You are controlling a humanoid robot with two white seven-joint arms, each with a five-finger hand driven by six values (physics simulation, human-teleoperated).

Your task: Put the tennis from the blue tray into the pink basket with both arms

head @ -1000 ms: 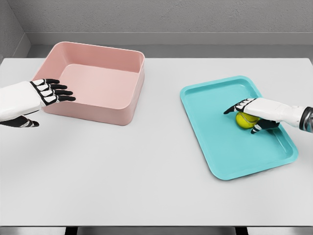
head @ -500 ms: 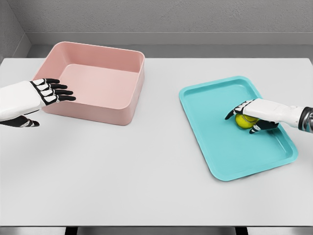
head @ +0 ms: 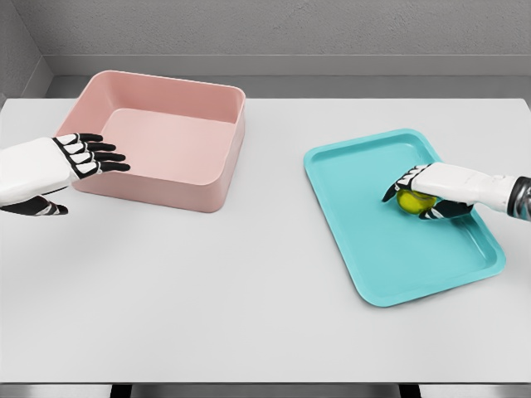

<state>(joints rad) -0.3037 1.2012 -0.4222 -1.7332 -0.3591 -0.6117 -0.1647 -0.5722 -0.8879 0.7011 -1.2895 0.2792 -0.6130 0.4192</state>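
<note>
Grey textured wall behind a smooth white desk (head: 249, 290). Pink basket (head: 217, 181), a rigid rounded-rectangle tub with matte walls, sits at 10 o'clock. Blue tray (head: 373, 265), shallow with a raised rim and rounded corners, at 3 o'clock. Fuzzy yellow-green tennis ball (head: 413, 201) lies on the tray, right hand (head: 433, 192) curled over it, fingers wrapping the ball. Versus 0.5 s ago: hand and ball shifted slightly toward 12 o'clock. Left hand (head: 73, 162) unchanged, fingers extended flat, just beside the basket's near-left wall.
</note>
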